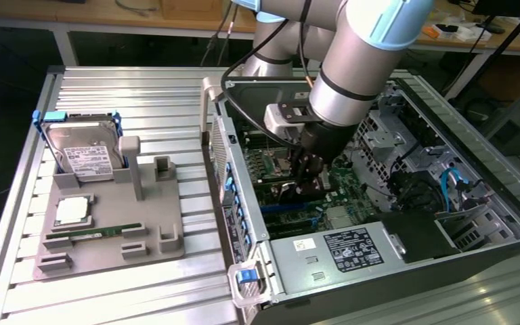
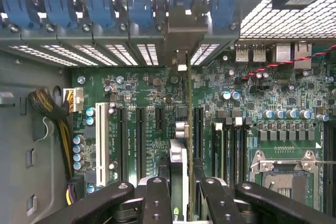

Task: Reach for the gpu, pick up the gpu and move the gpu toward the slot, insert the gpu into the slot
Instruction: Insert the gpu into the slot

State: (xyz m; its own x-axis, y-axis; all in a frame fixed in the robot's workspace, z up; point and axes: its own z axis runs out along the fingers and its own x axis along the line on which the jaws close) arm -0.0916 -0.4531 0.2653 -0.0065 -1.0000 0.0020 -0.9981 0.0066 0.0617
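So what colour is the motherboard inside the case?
Green; the motherboard shows best in the wrist view.

My hand [image 2: 181,195] has its two black fingers [image 2: 156,200] closed on the gpu [image 2: 181,153], which I see edge-on, standing up over the green motherboard [image 2: 252,93]. The card's metal end bracket [image 2: 181,38] sits up against the back wall of the case, between the blue clips [image 2: 139,9]. Long slots [image 2: 140,140] lie just beside the card.

Robotics lab or workshop bench. Open computer case [image 1: 378,203] lies on a ribbed aluminium table [image 1: 106,291]; grey fixture plate [image 1: 106,237] holds a hard drive [image 1: 84,152]; wooden workbenches [image 1: 152,13] behind.
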